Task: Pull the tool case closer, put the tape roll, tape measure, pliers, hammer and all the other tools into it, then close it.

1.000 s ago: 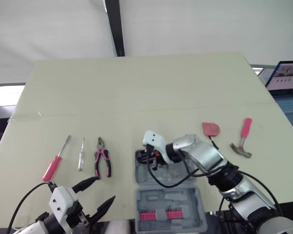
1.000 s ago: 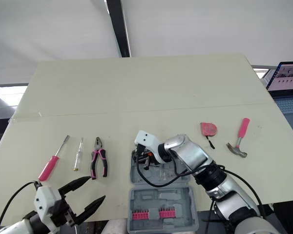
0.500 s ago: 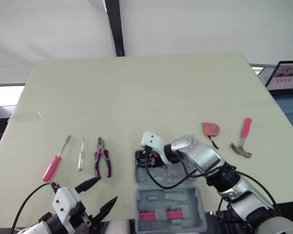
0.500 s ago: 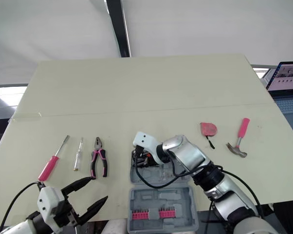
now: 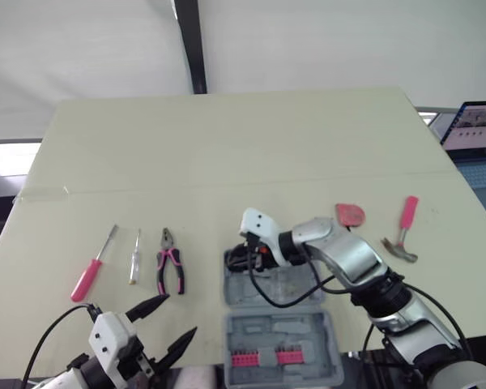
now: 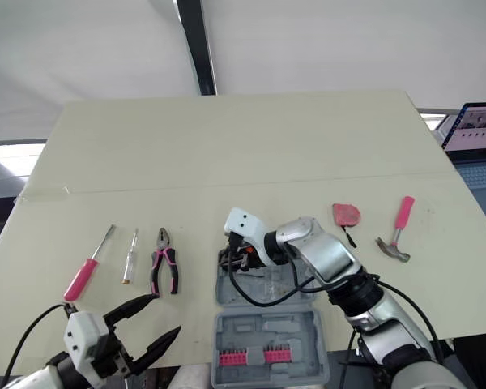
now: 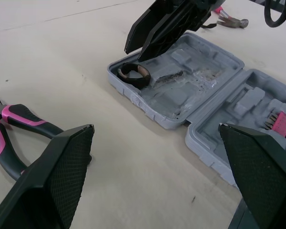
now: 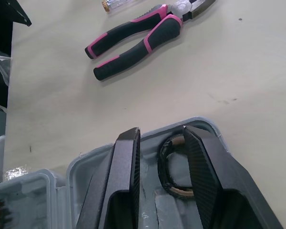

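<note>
The right gripper (image 8: 160, 138) is hanging unclenched and empty just below frame centre, its fingers (image 8: 126, 181) poised over the tape roll (image 7: 134, 80) lying in the upper-left corner recess of the tool case (image 7: 190, 83), apparently opened partway so lifting away won't drag it out.

On cream tabletop (image 5: 227, 146), left to right, all apart: red screwdriver (image 5: 91, 266), small screwdriver (image 5: 134, 258), pliers (image 5: 169, 263), open grey case (image 5: 283, 328), tape measure (image 5: 350, 215), hammer (image 5: 402, 229).

No legible text, label, brand or number on any item. Laptop screen (image 5: 476, 127) beyond the table's right edge shows lit content, too small to read.
</note>
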You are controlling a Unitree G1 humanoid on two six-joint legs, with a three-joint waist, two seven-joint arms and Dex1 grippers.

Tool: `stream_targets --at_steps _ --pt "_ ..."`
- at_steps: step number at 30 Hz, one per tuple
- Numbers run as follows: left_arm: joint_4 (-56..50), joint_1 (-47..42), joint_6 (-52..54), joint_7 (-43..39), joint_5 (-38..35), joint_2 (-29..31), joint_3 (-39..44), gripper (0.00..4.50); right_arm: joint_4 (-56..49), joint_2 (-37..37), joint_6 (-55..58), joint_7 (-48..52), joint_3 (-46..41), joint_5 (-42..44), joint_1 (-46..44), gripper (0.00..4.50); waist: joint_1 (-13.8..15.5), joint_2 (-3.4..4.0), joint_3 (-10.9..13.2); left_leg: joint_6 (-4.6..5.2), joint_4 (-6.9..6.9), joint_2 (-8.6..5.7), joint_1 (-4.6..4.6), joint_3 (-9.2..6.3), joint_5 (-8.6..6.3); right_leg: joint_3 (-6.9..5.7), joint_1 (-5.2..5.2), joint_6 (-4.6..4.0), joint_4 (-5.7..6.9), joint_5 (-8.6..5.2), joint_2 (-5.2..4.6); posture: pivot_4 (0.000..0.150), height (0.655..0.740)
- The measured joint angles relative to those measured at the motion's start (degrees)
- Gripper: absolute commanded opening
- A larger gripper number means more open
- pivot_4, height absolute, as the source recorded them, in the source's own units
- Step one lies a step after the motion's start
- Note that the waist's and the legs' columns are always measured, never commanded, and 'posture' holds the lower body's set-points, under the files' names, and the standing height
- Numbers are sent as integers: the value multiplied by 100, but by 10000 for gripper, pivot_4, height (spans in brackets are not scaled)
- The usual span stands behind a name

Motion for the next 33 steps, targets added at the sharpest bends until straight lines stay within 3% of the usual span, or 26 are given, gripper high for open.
stream_targets --at_steps 33 --pt "-18 -30 83 -68 -58 79 150 45000 949 342 -1717 -298 39 -741 500 14909 -2 -3 -2 0 0 0 1 2 0 2 -1 0 2 0 0 1500 7400"
